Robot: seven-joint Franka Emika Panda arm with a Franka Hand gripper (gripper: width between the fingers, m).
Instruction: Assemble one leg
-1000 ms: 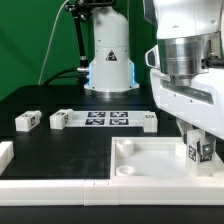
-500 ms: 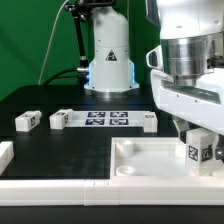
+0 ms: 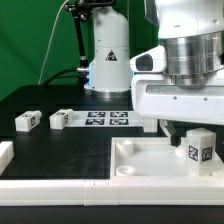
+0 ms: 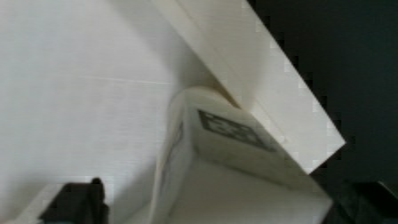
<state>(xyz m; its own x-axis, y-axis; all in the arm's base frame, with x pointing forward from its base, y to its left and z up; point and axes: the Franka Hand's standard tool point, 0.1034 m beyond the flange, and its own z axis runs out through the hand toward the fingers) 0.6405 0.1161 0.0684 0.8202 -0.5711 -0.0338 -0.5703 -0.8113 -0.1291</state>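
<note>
A leg [image 3: 200,148], a small white block with a black-and-white tag, stands upright in the near right corner of the large white panel [image 3: 150,162]. My gripper [image 3: 195,138] hangs straight above it with its jaws on either side. One dark finger [image 3: 170,134] shows a gap to the leg's side. In the wrist view the leg [image 4: 240,150] fills the space between the two black fingertips [image 4: 79,200], with bare room beside one of them, so my gripper [image 4: 222,205] is open around the leg. The panel [image 4: 89,90] lies beneath.
Three more tagged legs lie on the black table: one at the exterior view's far left [image 3: 27,121], one [image 3: 62,119] and one [image 3: 148,121] at the ends of the marker board [image 3: 105,119]. A white part [image 3: 5,152] sits at the left edge. The arm's base [image 3: 108,55] stands behind.
The hand has turned about its vertical axis and now shows its wide side. The fingers have come off the leg, which stays standing in the panel's corner.
</note>
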